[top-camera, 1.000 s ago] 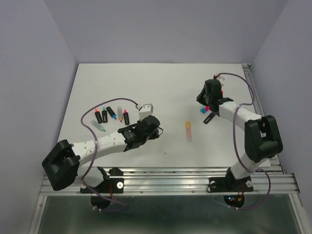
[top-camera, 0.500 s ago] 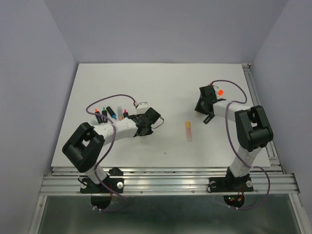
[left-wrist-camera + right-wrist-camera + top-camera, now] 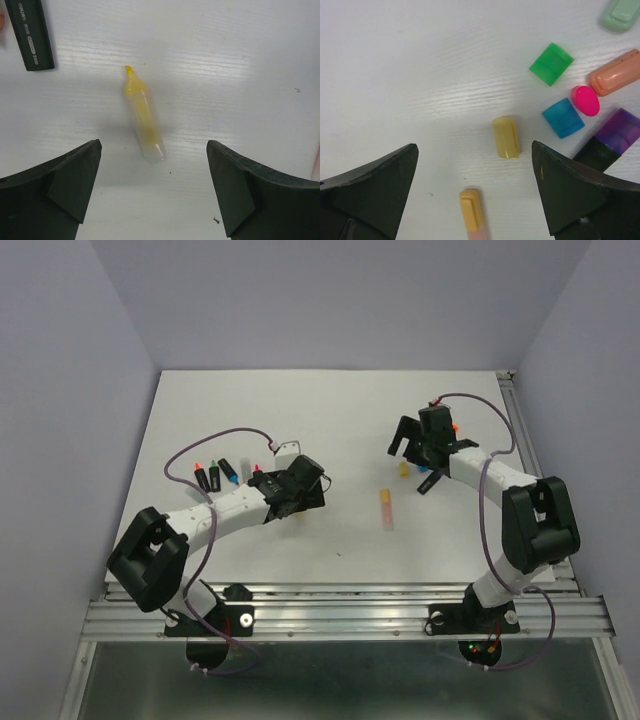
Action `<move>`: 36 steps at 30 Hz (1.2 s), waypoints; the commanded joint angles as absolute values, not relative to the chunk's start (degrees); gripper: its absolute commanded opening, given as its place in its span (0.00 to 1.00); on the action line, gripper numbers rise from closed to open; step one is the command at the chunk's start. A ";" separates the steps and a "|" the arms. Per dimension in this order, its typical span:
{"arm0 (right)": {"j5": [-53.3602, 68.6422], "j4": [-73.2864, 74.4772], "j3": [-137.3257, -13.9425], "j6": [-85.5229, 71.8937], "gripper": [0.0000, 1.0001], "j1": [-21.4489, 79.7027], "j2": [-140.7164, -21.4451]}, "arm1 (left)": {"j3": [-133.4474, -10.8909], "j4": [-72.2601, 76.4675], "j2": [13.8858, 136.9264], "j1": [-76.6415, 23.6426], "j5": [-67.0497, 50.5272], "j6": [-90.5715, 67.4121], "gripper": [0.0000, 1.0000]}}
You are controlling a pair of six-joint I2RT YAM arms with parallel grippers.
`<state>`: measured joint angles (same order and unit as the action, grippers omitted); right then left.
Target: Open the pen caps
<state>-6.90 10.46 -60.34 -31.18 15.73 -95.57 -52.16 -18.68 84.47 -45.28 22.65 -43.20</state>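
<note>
Jaws on both arms gape wide; the yellow cap (image 3: 505,137) lies lengthwise top-to-bottom in the right wrist view.

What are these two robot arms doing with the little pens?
Two robot arms are pulling caps off highlighter pens. The left claw hangs open over an uncapped yellow pen lying on the table; the right claw is open above a loose yellow cap, near a green cap, a blue cap and a pink cap. Neither holds anything.
</note>
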 commanded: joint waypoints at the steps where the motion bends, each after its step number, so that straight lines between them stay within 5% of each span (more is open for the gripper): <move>1: -1.41 10.02 -57.49 -29.88 1.00 16.78 -88.26 | -51.78 -17.58 78.07 -45.35 22.41 -41.31 0.99; 9: -12.11 16.77 -56.68 -29.18 1.00 27.93 -89.03 | -42.46 -12.75 62.33 -45.44 19.60 -40.51 0.99; 21: -20.22 21.62 -58.98 -33.05 0.85 32.34 -96.59 | -34.72 -11.34 47.11 -45.35 17.84 -42.63 0.99; 33: -19.60 17.76 -58.36 -33.84 0.43 32.43 -100.55 | -33.31 -7.66 47.99 -45.35 14.07 -42.45 0.99; 36: -19.16 16.62 -58.62 -34.01 0.23 32.43 -100.29 | -31.47 -3.44 48.16 -45.35 9.69 -41.66 0.99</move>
<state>-19.31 18.79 -56.86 -32.91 31.94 -98.78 -33.47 -9.69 47.97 -45.28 14.28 -42.63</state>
